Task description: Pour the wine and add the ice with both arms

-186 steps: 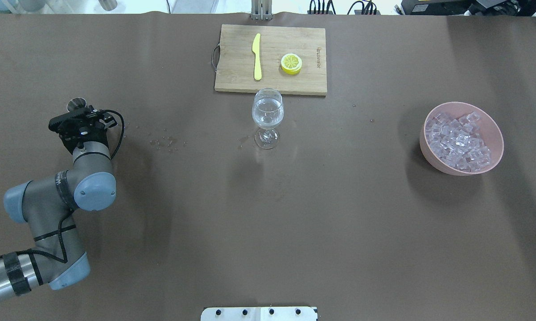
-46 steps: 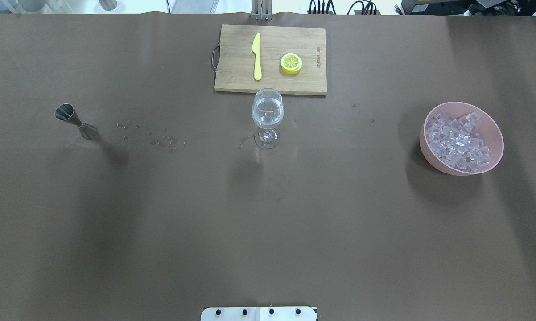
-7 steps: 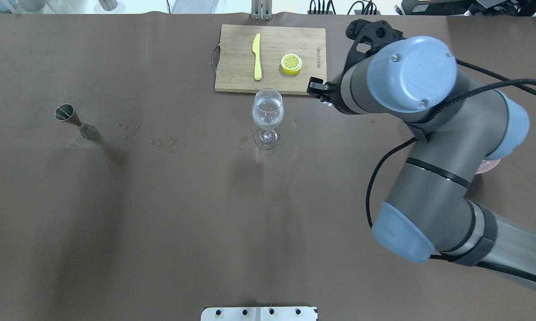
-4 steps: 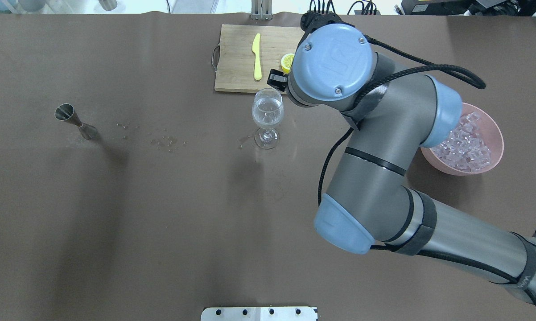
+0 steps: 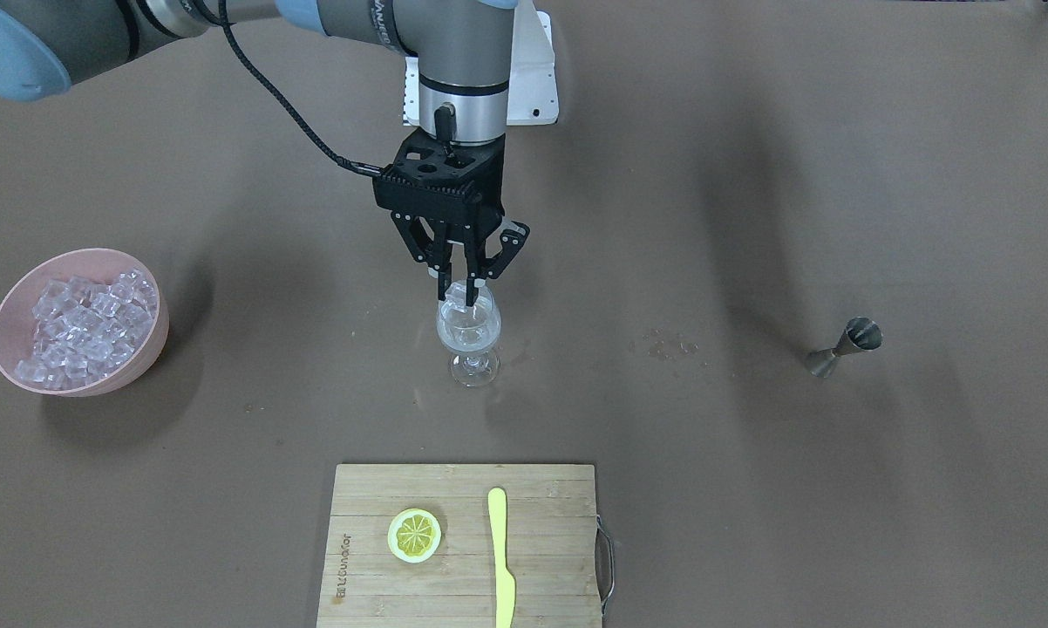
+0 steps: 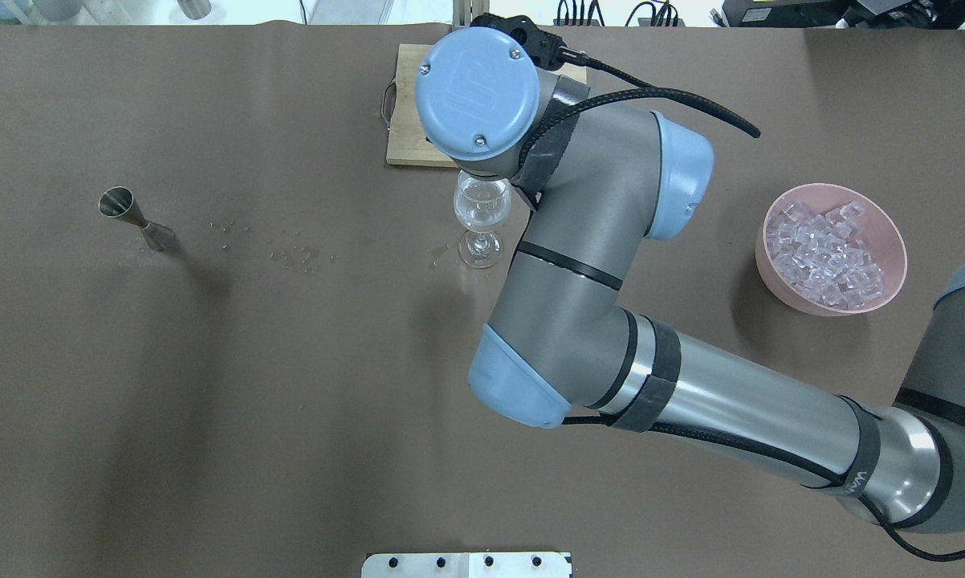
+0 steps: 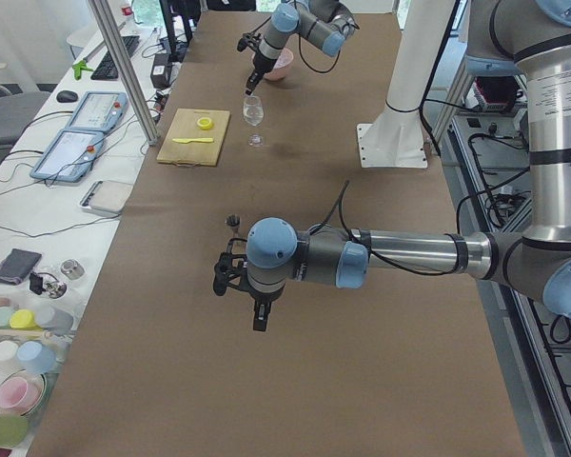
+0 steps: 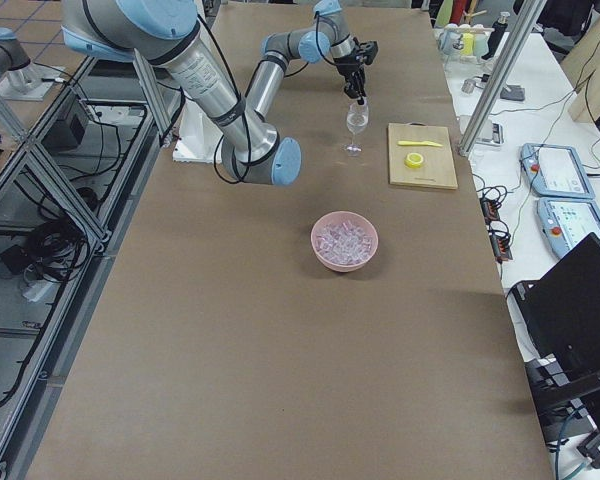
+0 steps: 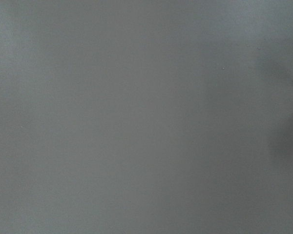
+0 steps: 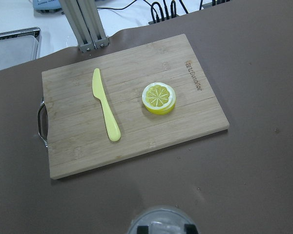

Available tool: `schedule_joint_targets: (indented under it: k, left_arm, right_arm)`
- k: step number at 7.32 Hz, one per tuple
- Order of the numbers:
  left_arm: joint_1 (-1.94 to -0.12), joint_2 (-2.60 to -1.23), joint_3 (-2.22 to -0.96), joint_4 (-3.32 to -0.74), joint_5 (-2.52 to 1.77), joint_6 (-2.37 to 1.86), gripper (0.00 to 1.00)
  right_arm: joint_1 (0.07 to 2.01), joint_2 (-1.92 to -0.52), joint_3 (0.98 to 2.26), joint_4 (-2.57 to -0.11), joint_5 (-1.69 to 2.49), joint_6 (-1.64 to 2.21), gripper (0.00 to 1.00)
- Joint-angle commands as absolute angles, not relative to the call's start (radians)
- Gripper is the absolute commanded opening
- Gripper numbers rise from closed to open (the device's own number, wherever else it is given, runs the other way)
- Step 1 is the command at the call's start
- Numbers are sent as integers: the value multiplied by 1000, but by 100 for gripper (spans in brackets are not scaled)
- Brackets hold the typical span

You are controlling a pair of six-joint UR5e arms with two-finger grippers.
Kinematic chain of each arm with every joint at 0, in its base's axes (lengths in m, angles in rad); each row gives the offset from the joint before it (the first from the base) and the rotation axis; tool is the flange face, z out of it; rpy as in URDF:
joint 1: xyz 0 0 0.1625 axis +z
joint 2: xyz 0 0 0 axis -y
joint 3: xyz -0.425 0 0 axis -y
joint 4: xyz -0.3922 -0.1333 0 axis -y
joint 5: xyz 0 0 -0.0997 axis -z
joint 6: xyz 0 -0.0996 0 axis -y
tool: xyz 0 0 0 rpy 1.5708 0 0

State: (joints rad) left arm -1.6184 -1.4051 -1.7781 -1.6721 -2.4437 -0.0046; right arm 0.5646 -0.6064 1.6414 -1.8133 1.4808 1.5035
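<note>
At the front view's left: pink bowl [image 5: 154,347] heaped with ice [image 5: 79,323]. Centre: right end effector [image 5: 461,281] pinching one cube [image 5: 459,294] just over wine glass [image 5: 487,319], wine [image 5: 467,342] low inside. Risk: splash or tipped stem if released off-centre or lowered onto rim. Right: jigger [image 5: 842,347] well apart, bare tabletop [image 5: 663,218] all round. Left end effector [image 7: 258,324]: open and empty.

Right arm [image 6: 579,241] enters from lower right, bends at elbow, reaches across bench [image 6: 290,401]. Blue-capped wrist joint hangs over wooden cutting board [image 6: 402,136], covering most of it. Wine glass [image 6: 482,221] upright just beside board's near edge, rim partly under wrist. Pink bowl [image 6: 888,229] of ice [image 6: 824,253] far right. Steel jigger [image 6: 133,217] far left. Droplets [image 6: 294,257] between jigger and glass.
</note>
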Motion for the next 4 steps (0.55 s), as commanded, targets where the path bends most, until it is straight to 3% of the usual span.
schedule_joint_targets:
  k: [1,2,4]
  left_arm:
    - [-1618,-1405,-1776,-1672,-2445,-5,98]
    - [-1618,-1405,-1776,-1672,-2447,-5,98]
    - [-1617,-1405,-1776,-1672,-2447,-5,98]
  right_arm:
    - [554,-594,1620,-1815,1466,1508,0]
    - [551,-595,1624,-1815,1465,1506,14]
    - [551,-603,1635,-1815,1466,1505,30]
